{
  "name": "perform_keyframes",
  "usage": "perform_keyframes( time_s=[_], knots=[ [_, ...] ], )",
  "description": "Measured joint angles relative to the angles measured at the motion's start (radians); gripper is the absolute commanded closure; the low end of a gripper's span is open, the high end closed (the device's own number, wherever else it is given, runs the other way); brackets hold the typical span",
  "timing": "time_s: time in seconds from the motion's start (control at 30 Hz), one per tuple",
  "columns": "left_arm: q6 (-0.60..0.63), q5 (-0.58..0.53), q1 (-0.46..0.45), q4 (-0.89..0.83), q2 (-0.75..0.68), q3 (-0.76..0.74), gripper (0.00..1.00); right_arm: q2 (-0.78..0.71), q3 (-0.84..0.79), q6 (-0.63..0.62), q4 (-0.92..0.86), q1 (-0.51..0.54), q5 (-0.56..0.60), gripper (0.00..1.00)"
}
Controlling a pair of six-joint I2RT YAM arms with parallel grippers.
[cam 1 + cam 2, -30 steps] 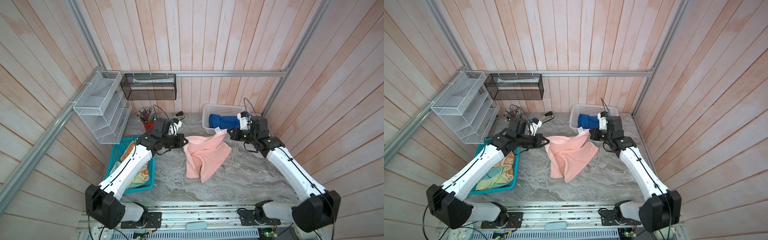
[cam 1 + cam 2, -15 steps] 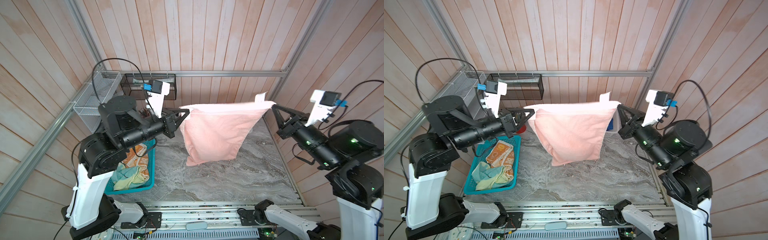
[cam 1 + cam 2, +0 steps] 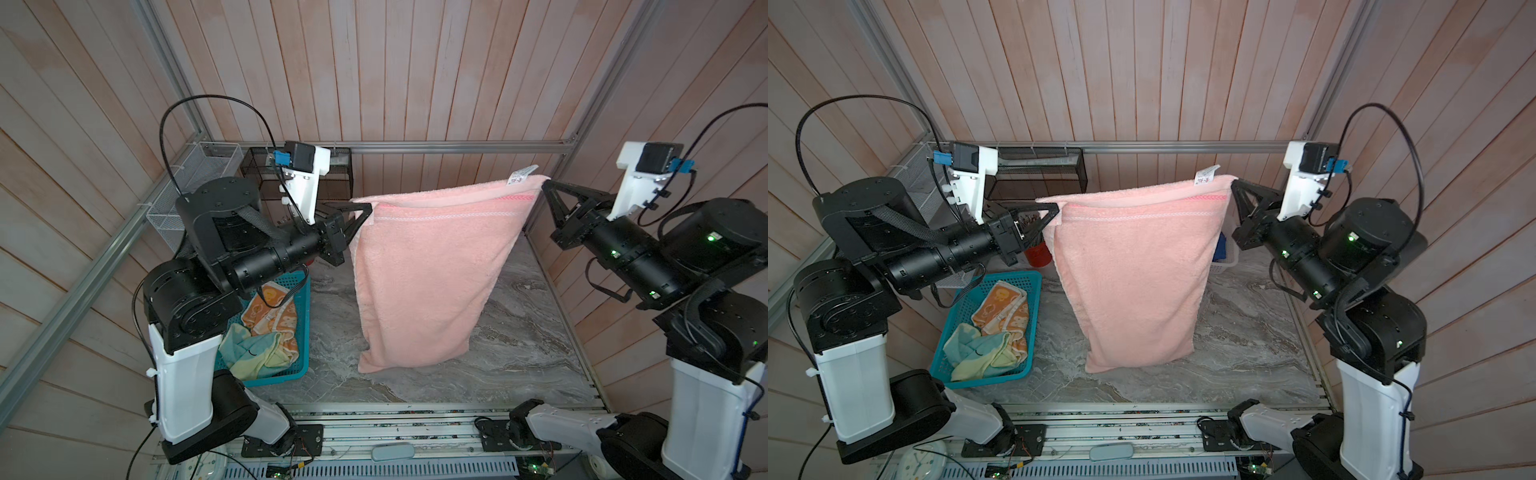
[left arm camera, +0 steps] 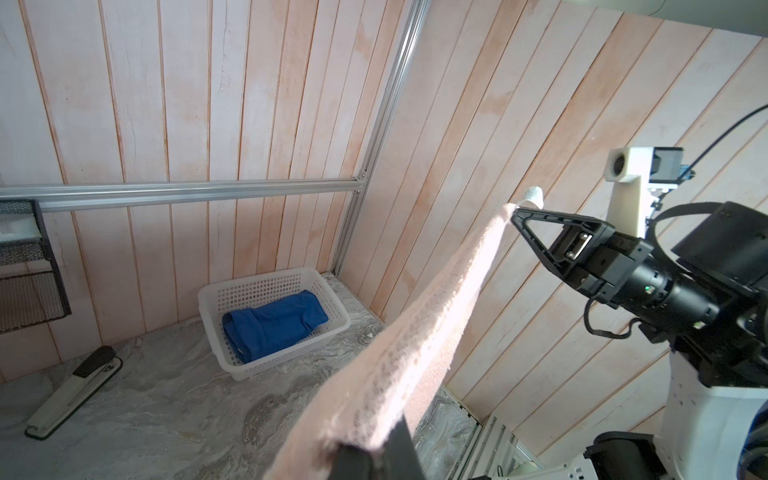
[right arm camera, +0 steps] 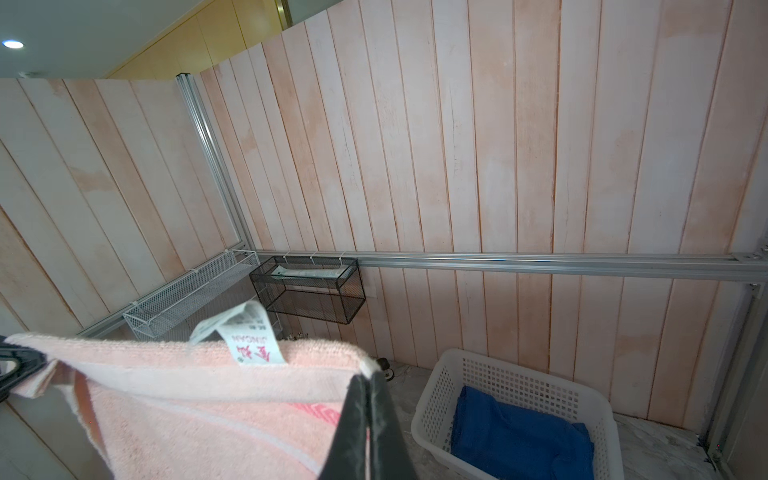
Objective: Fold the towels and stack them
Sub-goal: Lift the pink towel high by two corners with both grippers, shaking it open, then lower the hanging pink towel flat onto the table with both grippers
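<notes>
Over the marble table (image 3: 519, 332), left gripper (image 3: 365, 210) and right gripper (image 3: 544, 185) were pinched shut on top corners of the pink towel (image 3: 428, 282), seemingly securely; lowering needed that edge taut, level.

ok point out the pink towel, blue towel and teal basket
pink towel (image 3: 428, 282), a top view, middle of the cloth
blue towel (image 4: 274, 328), left wrist view, middle of the fold
teal basket (image 3: 988, 380), a top view, front rim

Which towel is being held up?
The pink towel, pinched by the left gripper and right gripper; the blue towel lies in the white basket, bunny towel and yellow towel in the teal basket.
</notes>
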Motion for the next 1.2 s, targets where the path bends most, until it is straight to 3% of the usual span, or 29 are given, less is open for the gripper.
perform_keyframes(
  time_s=[0.33,0.53,0.7,0.87,1.07,1.2],
  knots=[
    [0.029,0.166,0.0,0.306,-0.157,-0.258,1.0,-0.061,0.04,-0.011,0.023,0.0,-0.056,1.0],
    [0.013,0.29,-0.003,0.403,-0.159,-0.248,1.0,-0.105,0.126,-0.033,0.023,0.0,-0.111,1.0],
    [0.003,0.316,-0.003,0.408,-0.127,-0.194,1.0,-0.094,0.165,-0.043,0.022,0.0,-0.113,1.0],
    [0.011,0.27,-0.003,0.367,-0.105,-0.144,1.0,-0.067,0.171,-0.056,0.017,0.0,-0.097,1.0],
    [0.022,0.066,0.0,0.286,-0.073,-0.145,1.0,-0.027,0.091,-0.075,0.03,0.0,-0.005,1.0],
    [0.02,-0.037,0.082,0.252,-0.052,-0.207,1.0,0.01,-0.023,-0.1,0.072,0.0,0.06,1.0]
  ],
)
